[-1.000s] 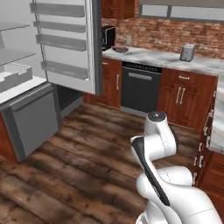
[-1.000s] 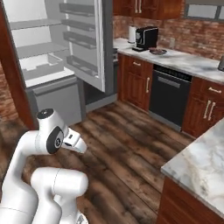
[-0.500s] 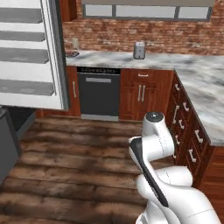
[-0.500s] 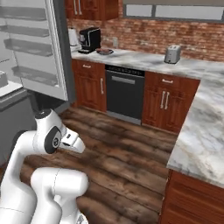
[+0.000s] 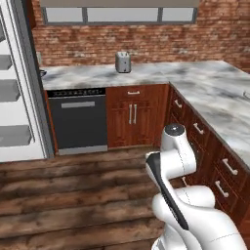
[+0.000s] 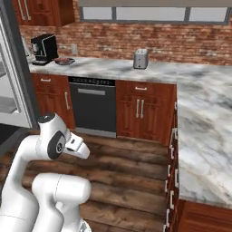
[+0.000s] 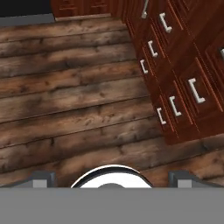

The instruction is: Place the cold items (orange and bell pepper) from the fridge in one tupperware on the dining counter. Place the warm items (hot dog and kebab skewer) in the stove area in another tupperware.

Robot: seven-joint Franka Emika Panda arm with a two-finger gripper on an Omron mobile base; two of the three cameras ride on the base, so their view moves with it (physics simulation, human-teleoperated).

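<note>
Marble counter (image 5: 146,77) runs along the brick back wall and turns down the side toward four o'clock in the left base view, with a small silver toaster (image 5: 122,62) standing on it near twelve o'clock. Below it a dark dishwasher (image 5: 78,119) sits at about ten o'clock, just beside red-brown cabinet doors (image 5: 132,114) with pale handles. At nine o'clock the open fridge door (image 5: 19,97) shows its white shelves edge on. In the right base view a black coffee machine (image 6: 44,47) stands on the counter at eleven o'clock, a dark plate (image 6: 65,61) just beside it. The white arm (image 5: 176,161) is folded upright over its base above the plank floor (image 5: 73,195). From the hand view the gripper (image 7: 112,180) points down at bare boards, its two fingertips (image 7: 40,179) spread wide at the bottom corners, released and grasping nothing; drawer fronts (image 7: 175,87) fill the two o'clock part. Orange, bell pepper, hot dog, kebab skewer and both tupperware boxes cannot be placed from these views.
</note>
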